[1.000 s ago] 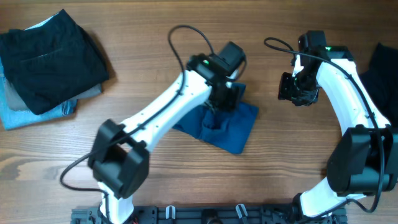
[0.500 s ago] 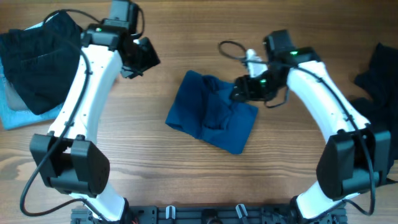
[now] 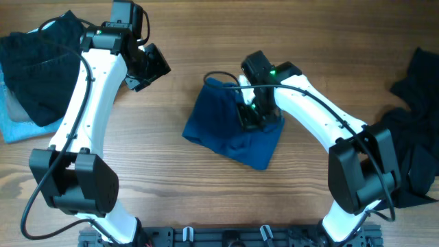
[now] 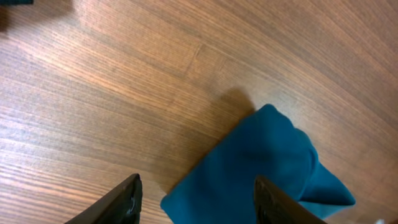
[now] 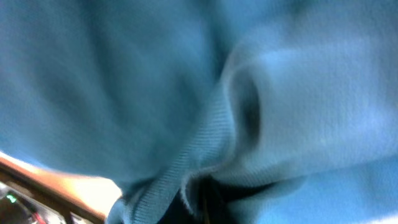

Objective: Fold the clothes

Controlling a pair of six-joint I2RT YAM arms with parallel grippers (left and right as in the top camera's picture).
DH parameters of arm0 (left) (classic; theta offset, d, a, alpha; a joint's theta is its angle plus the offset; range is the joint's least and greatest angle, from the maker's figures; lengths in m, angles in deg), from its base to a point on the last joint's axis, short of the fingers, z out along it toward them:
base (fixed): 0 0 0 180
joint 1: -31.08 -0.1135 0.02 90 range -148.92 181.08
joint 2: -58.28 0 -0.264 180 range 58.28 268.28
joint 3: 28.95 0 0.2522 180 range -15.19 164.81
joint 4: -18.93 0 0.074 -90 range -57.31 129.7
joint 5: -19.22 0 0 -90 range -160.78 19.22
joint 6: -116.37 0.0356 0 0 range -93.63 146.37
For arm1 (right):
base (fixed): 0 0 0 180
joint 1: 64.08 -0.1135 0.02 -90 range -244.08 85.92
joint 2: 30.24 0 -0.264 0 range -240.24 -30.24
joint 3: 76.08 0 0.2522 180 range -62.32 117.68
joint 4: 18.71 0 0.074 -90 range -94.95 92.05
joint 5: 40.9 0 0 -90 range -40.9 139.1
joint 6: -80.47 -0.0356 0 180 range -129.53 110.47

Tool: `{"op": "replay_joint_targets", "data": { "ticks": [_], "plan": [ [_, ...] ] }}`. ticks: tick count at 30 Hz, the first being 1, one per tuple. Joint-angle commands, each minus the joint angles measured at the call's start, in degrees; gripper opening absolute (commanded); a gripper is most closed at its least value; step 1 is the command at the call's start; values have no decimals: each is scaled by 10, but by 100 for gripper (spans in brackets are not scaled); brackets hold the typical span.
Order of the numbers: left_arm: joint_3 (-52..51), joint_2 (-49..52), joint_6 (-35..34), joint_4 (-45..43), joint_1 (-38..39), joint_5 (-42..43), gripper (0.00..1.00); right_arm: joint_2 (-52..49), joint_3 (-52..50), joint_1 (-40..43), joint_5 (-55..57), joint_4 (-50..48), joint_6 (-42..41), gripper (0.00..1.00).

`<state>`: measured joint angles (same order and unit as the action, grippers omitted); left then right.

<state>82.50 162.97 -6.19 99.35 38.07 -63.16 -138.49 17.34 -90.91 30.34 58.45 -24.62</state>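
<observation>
The royal-blue top (image 3: pixel 226 130) lies folded in a compact bundle at the table's middle. My right gripper (image 3: pixel 251 113) is down on its upper right part. In the right wrist view blue cloth (image 5: pixel 261 93) fills the frame and bunches into a ribbed fold at the bottom centre, where the jaws are pinched on it. My left gripper (image 3: pixel 147 65) is open and empty over bare wood, up and left of the top. The left wrist view shows its gripper (image 4: pixel 198 202) with two dark fingertips (image 4: pixel 124 199) spread wide and a corner of the blue top (image 4: pixel 255 162) beyond them.
A stack of black cloth (image 3: pixel 48 65) on grey and light-blue pieces (image 3: pixel 20 127) sits at the far left. A loose black garment (image 3: pixel 418 137) lies at the right edge. The left arm stretches along the left side of the wooden table (image 3: pixel 171 185).
The left gripper left the blue top a second ago and now hovers at the upper left. The right gripper has moved left and down onto the top.
</observation>
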Motion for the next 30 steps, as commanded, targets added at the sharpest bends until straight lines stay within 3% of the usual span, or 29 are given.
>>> {"op": "replay_joint_targets", "data": {
  "ticks": [1, 3, 7, 9, 14, 18, 23, 25, 30],
  "plan": [
    [6, -3, -7, 2, -1, 7, 57, 1, 5, 8, 153, 114, -78, 4],
    [6, -3, -7, 3, -1, 7, 57, 1, 5, 8, 242, 166, -106, 6],
    [6, -3, -7, 5, -1, 7, 57, 1, 5, 8, 247, 219, -104, 14],
    [6, -3, -7, 7, -1, 7, 57, 1, 5, 7, 230, 234, -104, 34],
    [6, -3, -7, 7, 0, 7, 60, 1, 5, 7, 251, 237, -122, 36],
    [6, -2, 31, 4, 24, 8, 63, 3, 5, 23, 266, 193, -181, 37],
    [5, 17, 58, -11, 80, 9, 65, 50, 5, 78, 216, 118, -183, 41],
    [5, 34, 66, -27, 107, 9, 66, 61, 5, 111, 216, 105, -178, 57],
    [5, 94, 69, -74, 188, 50, 67, 55, -6, 148, 156, 124, -95, 62]
  ]
}}
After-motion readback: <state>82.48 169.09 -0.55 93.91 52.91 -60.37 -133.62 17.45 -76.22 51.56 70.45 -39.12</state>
